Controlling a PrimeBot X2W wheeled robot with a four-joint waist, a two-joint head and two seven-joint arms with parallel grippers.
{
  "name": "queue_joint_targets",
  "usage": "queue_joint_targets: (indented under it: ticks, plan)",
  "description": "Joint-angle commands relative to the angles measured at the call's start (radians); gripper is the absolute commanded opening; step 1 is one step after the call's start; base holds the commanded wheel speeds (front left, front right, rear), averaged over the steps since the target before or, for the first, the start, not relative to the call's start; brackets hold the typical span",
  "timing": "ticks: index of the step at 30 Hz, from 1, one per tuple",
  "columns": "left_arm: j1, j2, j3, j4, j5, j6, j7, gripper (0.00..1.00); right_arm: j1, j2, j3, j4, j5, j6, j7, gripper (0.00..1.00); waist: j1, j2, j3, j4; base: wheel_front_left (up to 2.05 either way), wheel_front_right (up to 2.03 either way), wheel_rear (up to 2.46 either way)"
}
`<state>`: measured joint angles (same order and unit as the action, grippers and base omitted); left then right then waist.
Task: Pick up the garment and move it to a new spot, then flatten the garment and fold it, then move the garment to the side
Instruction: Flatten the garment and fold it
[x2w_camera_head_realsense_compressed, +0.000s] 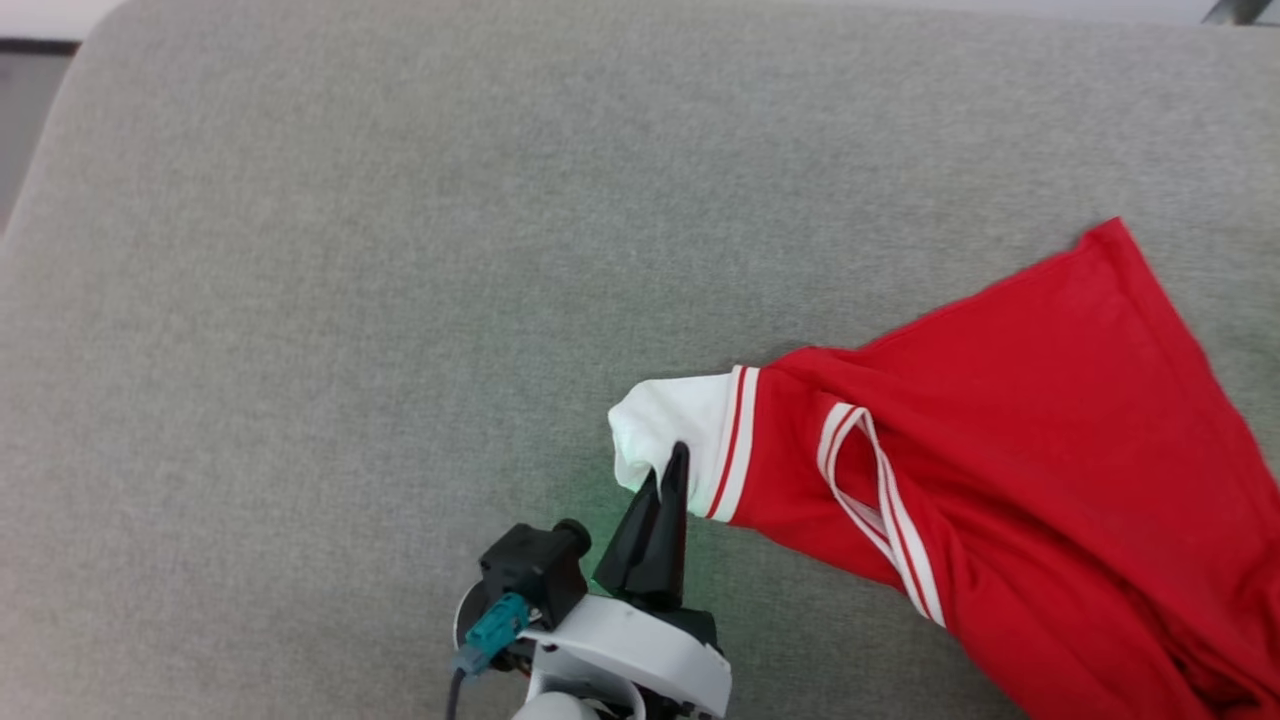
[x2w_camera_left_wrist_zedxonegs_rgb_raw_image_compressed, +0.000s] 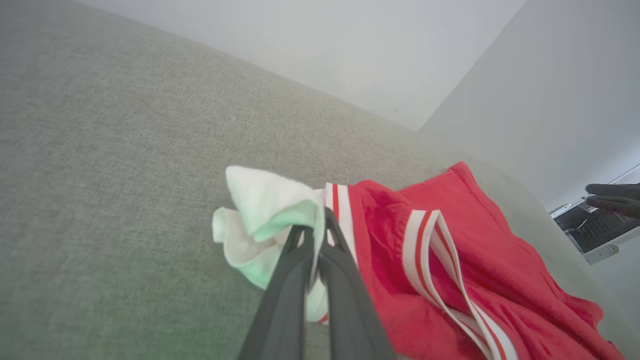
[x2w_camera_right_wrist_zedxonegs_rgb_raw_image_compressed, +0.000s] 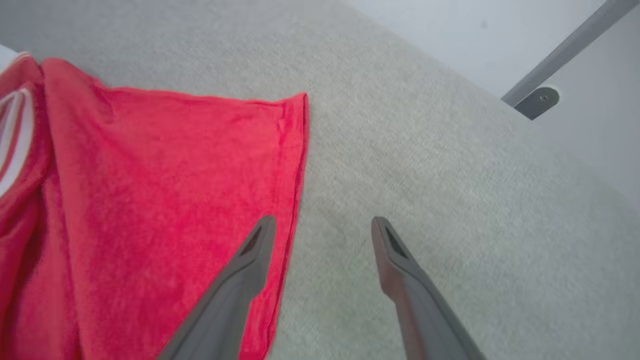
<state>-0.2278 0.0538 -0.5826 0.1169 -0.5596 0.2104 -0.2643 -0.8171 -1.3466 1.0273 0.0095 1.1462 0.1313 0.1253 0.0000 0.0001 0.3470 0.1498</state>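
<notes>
Garment (x2w_camera_head_realsense_compressed: 1010, 440) — lower half off-frame

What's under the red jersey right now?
The grey upholstered surface runs under the red jersey at every visible edge. Anything beneath its bunched body is covered, so I cannot tell.

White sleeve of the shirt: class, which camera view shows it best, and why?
The left wrist view: the white sleeve is near, bunched, with the left pincer shut on it. The head view shows it smaller, from above. The right wrist view catches a white sliver at its left edge, perhaps the sleeve.
</notes>
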Motion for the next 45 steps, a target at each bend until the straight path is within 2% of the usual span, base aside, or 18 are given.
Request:
queue_joint_targets:
  ticks: [1, 5, 9, 14, 24, 25, 26, 27, 29, 30, 38, 45]
  plan:
    - [-0.013, -0.002, -0.006, -0.004, 0.008, -0.001, 0.000, 0.00, -0.033, 0.032, -0.012, 0.026, -0.031, -0.001, 0.021, 1.00, 0.0000, -0.0001, 0.026, 0.022, 0.00, 0.00, 0.00]
    - [-0.030, -0.003, -0.038, -0.019, -0.004, 0.008, 0.000, 0.00, -0.105, 0.125, -0.013, 0.101, -0.068, -0.001, 0.089, 1.00, 0.0000, -0.0001, 0.063, 0.055, 0.00, 0.00, 0.00]
    - [-0.051, -0.003, -0.075, -0.046, -0.027, 0.030, 0.000, 0.00, -0.164, 0.174, 0.009, 0.147, -0.101, -0.001, 0.154, 1.00, 0.0000, -0.0001, 0.102, 0.088, 0.00, 0.00, 0.00]
    - [-0.069, -0.003, -0.114, -0.075, -0.050, 0.052, 0.000, 0.00, -0.208, 0.192, 0.058, 0.178, -0.146, -0.001, 0.217, 1.00, 0.0000, -0.0001, 0.140, 0.121, 0.00, 0.00, 0.00]
    - [-0.073, -0.004, -0.140, -0.111, -0.073, 0.072, 0.000, 0.00, -0.224, 0.191, 0.190, 0.169, -0.154, -0.001, 0.298, 1.00, 0.0000, -0.0001, 0.170, 0.156, 0.00, 0.00, 0.00]
    - [-0.071, -0.003, -0.140, -0.113, -0.073, 0.072, 0.000, 0.00, -0.226, 0.191, 0.198, 0.166, -0.151, -0.001, 0.300, 0.91, 0.0000, -0.0001, 0.170, 0.156, 0.00, 0.00, 0.00]
    - [-0.069, -0.003, -0.139, -0.115, -0.074, 0.073, 0.000, 0.00, -0.228, 0.190, 0.205, 0.163, -0.150, -0.001, 0.304, 0.65, 0.0000, -0.0001, 0.170, 0.157, 0.00, 0.00, 0.00]
    - [-0.067, -0.003, -0.138, -0.115, -0.074, 0.071, 0.000, 0.00, -0.231, 0.188, 0.213, 0.161, -0.147, -0.001, 0.307, 0.46, 0.0000, -0.0001, 0.170, 0.156, 0.00, 0.00, 0.00]
    - [-0.065, -0.004, -0.136, -0.117, -0.076, 0.070, 0.000, 0.00, -0.235, 0.183, 0.228, 0.157, -0.141, -0.001, 0.316, 0.13, 0.0000, -0.0001, 0.169, 0.156, 0.00, 0.00, 0.00]
    - [-0.065, -0.003, -0.135, -0.117, -0.077, 0.068, 0.000, 0.00, -0.234, 0.179, 0.231, 0.154, -0.138, 0.000, 0.315, 0.00, 0.0000, -0.0001, 0.169, 0.156, 0.00, 0.00, 0.00]
    - [-0.091, -0.003, -0.131, -0.114, -0.079, 0.063, 0.000, 0.00, -0.277, 0.182, 0.235, 0.165, -0.097, -0.001, 0.260, 0.00, 0.0000, -0.0001, 0.163, 0.142, 0.00, 0.00, 0.00]
    - [-0.113, -0.003, -0.100, -0.109, -0.071, 0.040, 0.000, 0.00, -0.311, 0.210, 0.174, 0.238, 0.012, -0.001, 0.166, 0.00, 0.0000, -0.0001, 0.109, 0.115, 0.00, 0.00, 0.00]
